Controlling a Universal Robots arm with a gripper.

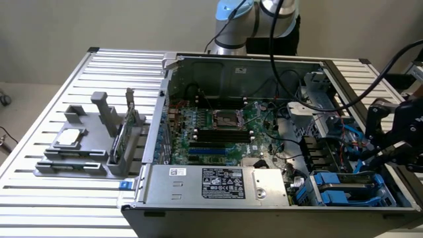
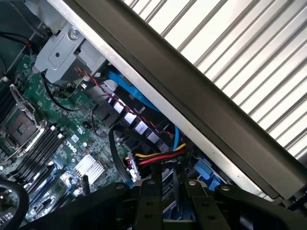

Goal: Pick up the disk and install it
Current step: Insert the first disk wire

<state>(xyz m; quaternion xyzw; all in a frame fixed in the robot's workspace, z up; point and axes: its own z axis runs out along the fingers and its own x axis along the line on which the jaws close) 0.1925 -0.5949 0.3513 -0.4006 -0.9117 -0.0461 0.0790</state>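
The gripper [image 1: 391,151] pinches the disk [image 1: 377,158] in narrow jaws at right. Best kept square to the drive bay [image 1: 387,191] at lower right, clear of the blue cables [image 1: 353,136].

Hand [image 1: 382,151] partly beyond exterior view's right edge

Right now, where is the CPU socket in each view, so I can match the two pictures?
Exterior view: the CPU socket sits at the centre of the open computer case.
Wrist view: the CPU socket lies on the green motherboard, beside the memory slots.
Shared landmark: the black memory slots run right alongside it in both.
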